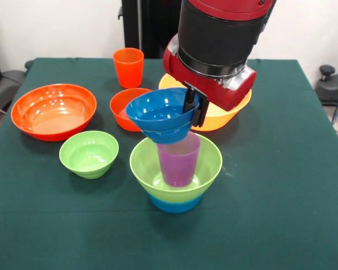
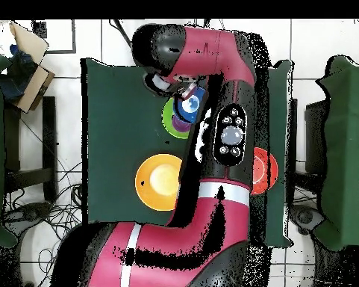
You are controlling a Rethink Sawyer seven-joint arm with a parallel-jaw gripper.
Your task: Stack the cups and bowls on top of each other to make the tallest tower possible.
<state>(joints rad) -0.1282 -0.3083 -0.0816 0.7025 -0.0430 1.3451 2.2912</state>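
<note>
Above the table's middle, the gripper (image 1: 194, 107) pinches the dark blue bowl (image 1: 162, 115) by its rim, tilted. At about six o'clock from it, just below, the purple cup (image 1: 179, 159) stands mouth up inside the light green bowl (image 1: 176, 163) nested on the light blue bowl (image 1: 174, 203). Lowering looks right, once the bowl is levelled.

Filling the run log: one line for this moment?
gripper: shut on dark blue bowl | bowl: tilted, over purple cup | cup: in green bowl
</note>
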